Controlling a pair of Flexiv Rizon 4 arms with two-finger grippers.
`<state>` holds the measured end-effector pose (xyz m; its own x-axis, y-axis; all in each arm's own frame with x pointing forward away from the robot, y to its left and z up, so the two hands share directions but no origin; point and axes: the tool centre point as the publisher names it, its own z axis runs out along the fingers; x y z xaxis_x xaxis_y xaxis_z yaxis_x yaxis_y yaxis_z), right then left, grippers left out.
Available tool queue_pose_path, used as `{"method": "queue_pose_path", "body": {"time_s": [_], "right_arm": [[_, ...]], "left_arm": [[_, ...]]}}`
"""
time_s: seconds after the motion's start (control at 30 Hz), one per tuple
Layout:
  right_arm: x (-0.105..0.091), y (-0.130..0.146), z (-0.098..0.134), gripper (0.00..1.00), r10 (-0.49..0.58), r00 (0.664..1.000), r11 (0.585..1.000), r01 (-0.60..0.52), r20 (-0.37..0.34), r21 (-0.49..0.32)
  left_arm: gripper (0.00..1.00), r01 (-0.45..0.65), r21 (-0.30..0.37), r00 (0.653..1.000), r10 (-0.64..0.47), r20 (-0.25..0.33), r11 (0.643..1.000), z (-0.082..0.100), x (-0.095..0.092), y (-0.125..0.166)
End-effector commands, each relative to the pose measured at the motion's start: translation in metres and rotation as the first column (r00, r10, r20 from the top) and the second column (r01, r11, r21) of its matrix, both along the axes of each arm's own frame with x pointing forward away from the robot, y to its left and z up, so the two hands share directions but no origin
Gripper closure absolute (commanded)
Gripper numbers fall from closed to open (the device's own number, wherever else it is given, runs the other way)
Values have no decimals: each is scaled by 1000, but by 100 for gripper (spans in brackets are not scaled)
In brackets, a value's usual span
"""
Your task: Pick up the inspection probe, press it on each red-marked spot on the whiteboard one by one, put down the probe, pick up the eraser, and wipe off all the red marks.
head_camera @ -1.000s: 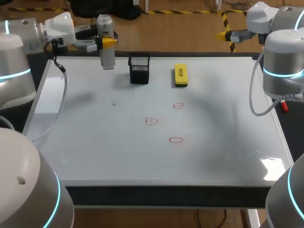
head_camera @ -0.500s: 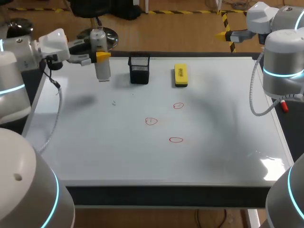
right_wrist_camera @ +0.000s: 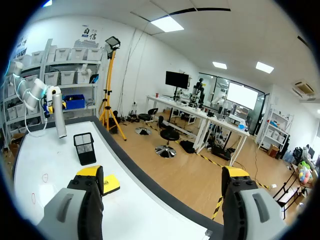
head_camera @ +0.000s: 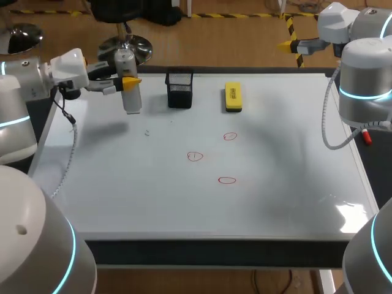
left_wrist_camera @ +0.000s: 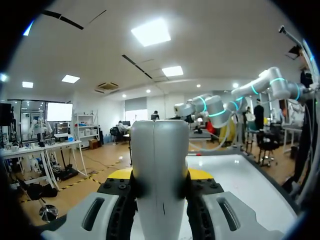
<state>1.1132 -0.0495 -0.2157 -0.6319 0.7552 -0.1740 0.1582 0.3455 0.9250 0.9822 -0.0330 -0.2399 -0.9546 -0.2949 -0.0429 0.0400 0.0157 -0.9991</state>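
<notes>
Left gripper [head_camera: 125, 81]: clamped on upright probe [head_camera: 132, 101], far left above whiteboard [head_camera: 153, 196].
Right gripper [right_wrist_camera: 162, 175]: wide, far right.
Eraser [head_camera: 233, 97]: right of black cup [head_camera: 179, 90].

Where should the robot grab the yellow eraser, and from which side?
Around its middle, across the two long sides, coming straight down from above. The eraser lies flat on the whiteboard and is long and narrow, so the short way across probably fits best. The black basket stands apart from it, leaving both sides free. The right pincer is open and empty.
</notes>
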Motion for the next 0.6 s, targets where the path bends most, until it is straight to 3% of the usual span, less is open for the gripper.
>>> {"method": "queue_pose_path", "body": {"time_s": [0.03,0.6], "right_arm": [[0,0,0,0,1,1000,1000,-1,0,0],[0,0,0,0,1,1000,1000,-1,0,0]], "left_arm": [[100,15,-10,1000,-15,-4,1000,-7,3,1],[100,10,0,1000,-10,-22,1000,-13,4,1]]}}
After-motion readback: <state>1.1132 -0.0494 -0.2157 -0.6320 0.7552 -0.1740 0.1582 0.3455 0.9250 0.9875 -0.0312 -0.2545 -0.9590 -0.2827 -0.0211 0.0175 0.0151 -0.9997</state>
